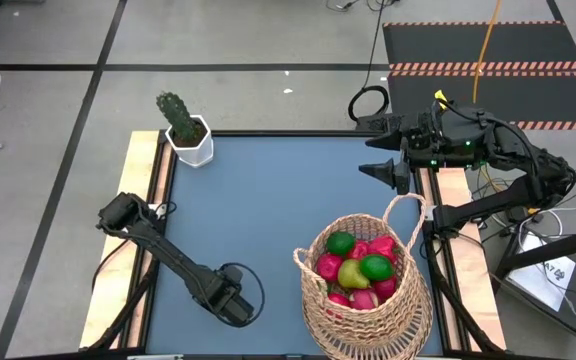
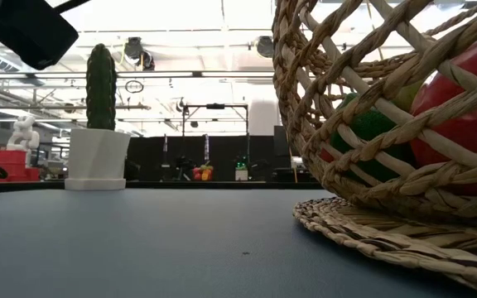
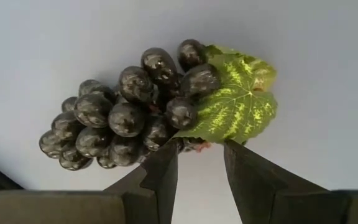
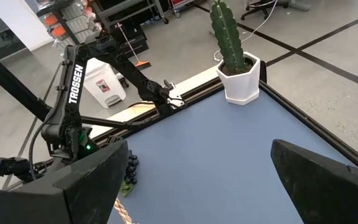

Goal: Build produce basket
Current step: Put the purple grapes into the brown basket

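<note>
Nearest the lens in the left wrist view: the left tool (image 3: 201, 163), two dark flat fingers (image 3: 160, 177) narrowed toward the stem end of the grape bunch (image 3: 126, 118), tips at the leaf edge. Whether they pinch the stem or just bracket it, I cannot tell. The bunch lies on the blue surface (image 1: 268, 200), near the front edge, just left of the basket (image 1: 366, 300).

Step in hand, as I judge it: picking up the grapes, seemingly the last loose produce. Next move calls for a sure hold on the stem, a lift clear of the basket rim and arched handle, then release over the pile.

Right tool (image 4: 191, 180) spread wide, parked at the far right edge.

Textures: grapes glossy, dark, round; leaf (image 3: 232, 106) flat, veined, yellow-green. Basket coarse tan wicker, open weave, holding smooth green limes (image 1: 340, 243), a yellow pear (image 1: 353, 274) and pink-red fruit (image 1: 328, 266).
</note>
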